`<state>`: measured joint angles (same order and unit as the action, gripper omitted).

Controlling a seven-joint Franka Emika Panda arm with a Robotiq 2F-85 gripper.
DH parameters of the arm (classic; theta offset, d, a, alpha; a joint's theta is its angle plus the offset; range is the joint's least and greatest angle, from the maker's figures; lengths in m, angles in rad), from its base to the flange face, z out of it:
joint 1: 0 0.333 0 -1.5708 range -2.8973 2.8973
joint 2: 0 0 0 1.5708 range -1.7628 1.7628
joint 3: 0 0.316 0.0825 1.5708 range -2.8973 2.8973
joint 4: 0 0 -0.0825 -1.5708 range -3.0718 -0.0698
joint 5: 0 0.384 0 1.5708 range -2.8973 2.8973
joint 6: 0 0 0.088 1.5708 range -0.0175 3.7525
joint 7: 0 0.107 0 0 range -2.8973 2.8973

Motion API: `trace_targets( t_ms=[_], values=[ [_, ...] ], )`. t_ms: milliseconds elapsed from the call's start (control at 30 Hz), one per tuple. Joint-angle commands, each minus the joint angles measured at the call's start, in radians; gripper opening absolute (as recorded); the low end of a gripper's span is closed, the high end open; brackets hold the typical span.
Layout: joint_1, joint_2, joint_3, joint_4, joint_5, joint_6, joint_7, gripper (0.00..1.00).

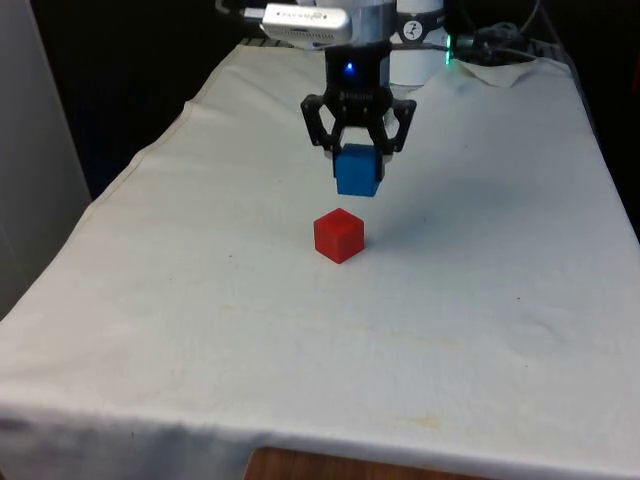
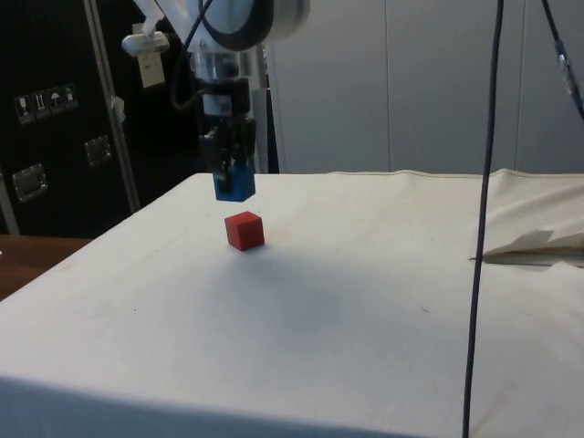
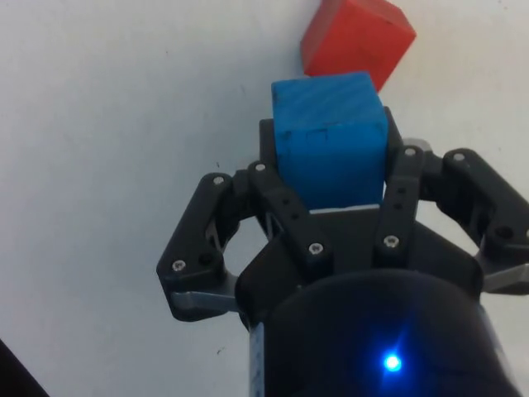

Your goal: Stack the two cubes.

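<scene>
Front view: my pincer (image 1: 358, 150) pinches the blue cube (image 1: 357, 170) in the air, just above and slightly behind the red cube (image 1: 338, 236) resting on the cloth (image 1: 200, 300).

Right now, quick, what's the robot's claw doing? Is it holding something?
Claw: closed on the blue cube, held in the air above the table, with the red cube on the cloth just below.

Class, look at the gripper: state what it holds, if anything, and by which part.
The gripper holds the blue cube by two opposite side faces, near the cube's top, lifted off the cloth above the red cube.
</scene>
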<state>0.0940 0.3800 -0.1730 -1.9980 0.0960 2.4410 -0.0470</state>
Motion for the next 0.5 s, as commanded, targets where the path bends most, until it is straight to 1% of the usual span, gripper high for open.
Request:
trace_targets(
  t_ms=[0, 67, 100, 133, 167, 233, 333, 433, 467],
  values=[
    [-0.002, 0.014, 0.005, 0.011, 0.007, 0.000, 0.001, 0.00],
    [-0.005, 0.025, 0.009, 0.014, 0.014, 0.006, -0.005, 0.00],
    [-0.009, 0.033, 0.012, 0.014, 0.022, 0.012, -0.011, 0.00],
    [-0.001, 0.030, 0.003, 0.014, 0.004, 0.005, 0.001, 0.00],
    [-0.012, 0.038, 0.013, 0.014, 0.027, 0.016, -0.016, 0.00],
    [-0.016, 0.045, 0.013, 0.015, 0.041, 0.024, -0.029, 0.00],
    [-0.018, 0.057, 0.008, 0.016, 0.067, 0.034, -0.056, 0.00],
    [-0.021, 0.064, 0.005, 0.019, 0.083, 0.039, -0.068, 0.00],
    [-0.012, 0.060, -0.004, 0.015, 0.068, 0.034, -0.057, 0.00]
  ],
)
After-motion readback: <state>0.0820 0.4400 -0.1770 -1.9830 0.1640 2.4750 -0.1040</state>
